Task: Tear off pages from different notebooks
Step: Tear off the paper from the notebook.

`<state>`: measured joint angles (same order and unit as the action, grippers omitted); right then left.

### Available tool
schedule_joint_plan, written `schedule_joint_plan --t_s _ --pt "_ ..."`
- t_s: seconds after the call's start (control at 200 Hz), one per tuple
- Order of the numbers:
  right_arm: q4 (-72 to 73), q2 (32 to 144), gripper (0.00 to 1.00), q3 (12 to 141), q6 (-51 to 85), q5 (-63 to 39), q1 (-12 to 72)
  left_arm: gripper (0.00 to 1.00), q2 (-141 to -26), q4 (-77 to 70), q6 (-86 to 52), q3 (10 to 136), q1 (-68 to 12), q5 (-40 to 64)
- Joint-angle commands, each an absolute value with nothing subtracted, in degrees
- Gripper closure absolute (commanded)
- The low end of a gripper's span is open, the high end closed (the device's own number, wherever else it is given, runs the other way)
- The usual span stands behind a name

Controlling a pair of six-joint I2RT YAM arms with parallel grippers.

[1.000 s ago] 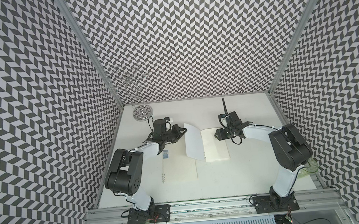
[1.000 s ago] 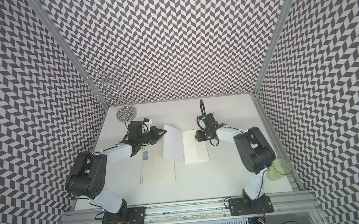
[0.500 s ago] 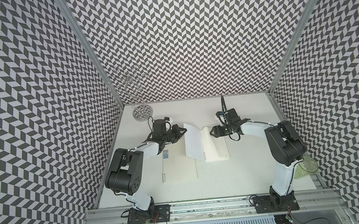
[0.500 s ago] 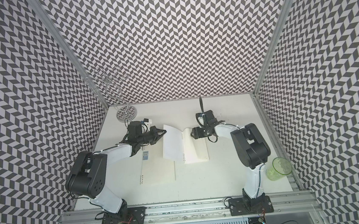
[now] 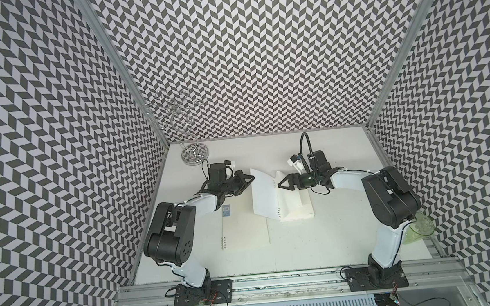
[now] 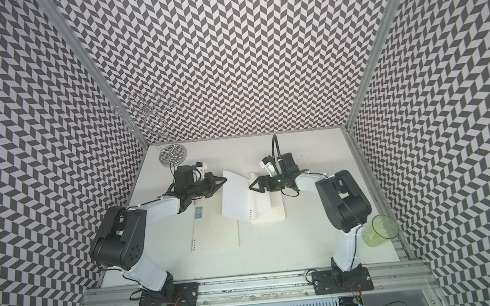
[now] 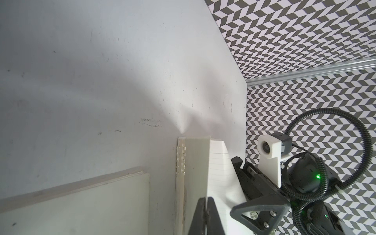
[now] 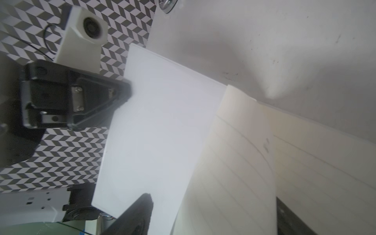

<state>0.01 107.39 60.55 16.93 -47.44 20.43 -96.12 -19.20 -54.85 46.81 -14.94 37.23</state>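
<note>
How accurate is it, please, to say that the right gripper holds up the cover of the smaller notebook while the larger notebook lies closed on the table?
Not quite: the left gripper holds up the cover of the smaller notebook, as the right wrist view shows; the larger notebook does lie closed on the table.

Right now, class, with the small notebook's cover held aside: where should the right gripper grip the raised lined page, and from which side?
I'd take the lined page by its lifted free edge near the far corner, approaching from the right, opposite the rings. The sheet bows up there, so the right gripper, jaws open, can straddle it; the left gripper holds the cover aside.
</note>
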Motion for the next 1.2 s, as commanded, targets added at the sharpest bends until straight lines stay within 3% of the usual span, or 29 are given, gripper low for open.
schedule_joint_plan --t_s 0.0,0.08,0.205,0.225,0.28,0.39,0.451,0.501,0.611,0.701,0.741,1.026,1.196 --pt "-2.3 104.9 0.15 63.4 15.7 -43.1 20.9 1.0 -96.7 -19.5 -53.7 48.0 -14.6 38.1" --pt "-11.1 106.9 0.26 67.7 12.3 -33.5 21.6 1.0 -96.7 -19.4 -53.7 48.2 -14.6 38.0" --pt "-17.3 109.0 0.67 70.9 10.2 -23.7 23.2 1.0 -97.0 -18.6 -53.4 48.8 -14.6 37.9" --pt "-17.8 109.1 0.71 71.2 10.2 -22.6 23.5 0.96 -97.0 -18.6 -53.3 48.9 -14.6 38.0" --pt "-18.4 109.0 0.75 71.5 10.0 -21.2 24.0 0.79 -97.5 -18.5 -53.3 49.3 -14.7 37.9" --pt "-16.9 107.8 0.82 71.4 10.0 -23.3 24.7 0.67 -98.9 -18.3 -53.4 50.6 -14.7 38.7" --pt "-16.8 106.9 0.9 71.9 9.6 -22.9 25.6 0.66 -99.5 -18.2 -53.3 51.3 -14.7 39.1" --pt "-17.4 106.5 0.91 72.9 9.0 -21.4 26.6 0.68 -99.6 -17.5 -53.0 52.0 -14.7 38.9" --pt "-18.5 105.5 0.94 74.7 5.7 -15.5 31.3 0.9 -100.2 -15.8 -52.3 53.3 -14.7 38.8" --pt "-17.6 104.4 0.96 73.9 3.1 -11.1 35.7 1.0 -100.2 -15.7 -52.8 53.3 -14.8 38.3" --pt "-16.6 103.4 1.0 72.6 2.3 -9.8 37.3 1.0 -100.2 -15.7 -53.3 53.1 -14.8 38.0" --pt "-4.5 90.4 1.0 56.6 1.2 -16.3 44.9 1.0 -98.8 -14.8 -57.1 51.9 -14.6 32.8" --pt "-6.7 84.4 1.0 51.9 -1.0 -20.9 51.8 1.0 -98.1 -15.6 -59.8 50.9 -14.5 29.9"
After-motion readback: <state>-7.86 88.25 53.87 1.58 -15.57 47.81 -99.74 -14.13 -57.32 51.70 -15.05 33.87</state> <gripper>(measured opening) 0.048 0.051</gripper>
